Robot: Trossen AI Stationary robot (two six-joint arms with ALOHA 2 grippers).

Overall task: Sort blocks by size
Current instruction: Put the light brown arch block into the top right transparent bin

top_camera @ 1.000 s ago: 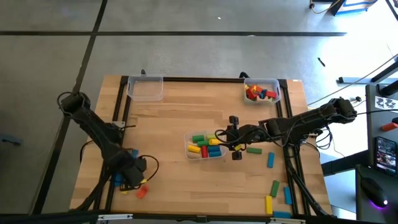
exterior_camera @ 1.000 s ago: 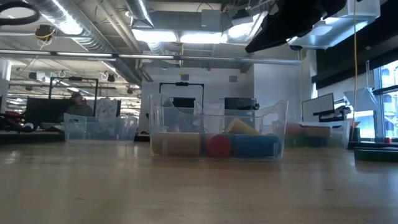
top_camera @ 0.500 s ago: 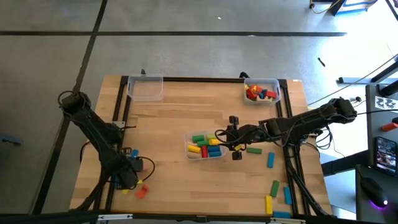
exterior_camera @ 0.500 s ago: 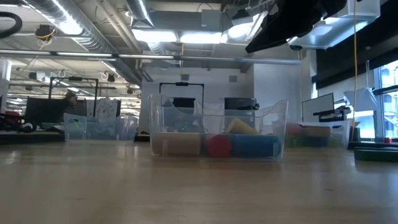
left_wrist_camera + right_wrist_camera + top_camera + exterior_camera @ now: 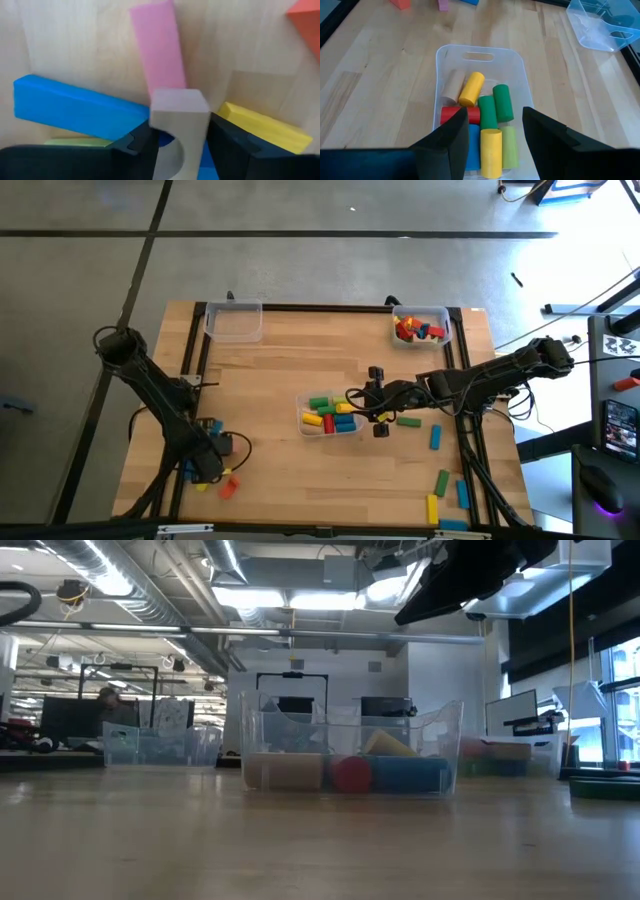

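My left gripper [image 5: 207, 465] points down over a heap of blocks near the table's near left corner. In the left wrist view its fingers stand on either side of a pale wooden arch block [image 5: 179, 112]. That block stands among a blue bar [image 5: 75, 107], a pink bar [image 5: 159, 50] and a yellow bar [image 5: 262, 127]. My right gripper [image 5: 377, 408] hangs open, with nothing between its fingers, above the clear middle bin [image 5: 479, 52], which holds several short round blocks [image 5: 487, 117]. My left gripper has the arch block's two opposite side faces [image 5: 202, 132] between its two fingers [image 5: 227, 145], coming from above and pointing down. The block stands upright with its arch cut-out facing sideways. Its lower end is hidden behind the fingers, among the blue pieces.
A clear bin [image 5: 421, 327] with red and blue blocks sits at the far right, and another clear bin [image 5: 233, 321] at the far left. Loose green, blue and yellow blocks [image 5: 441, 481] lie near the right edge. An orange block [image 5: 228, 488] lies beside the left heap.
My left gripper has sunk toward the heap of blocks at the near left corner, shifting a little toward the table's left edge. My right gripper has kept still above the middle bin.
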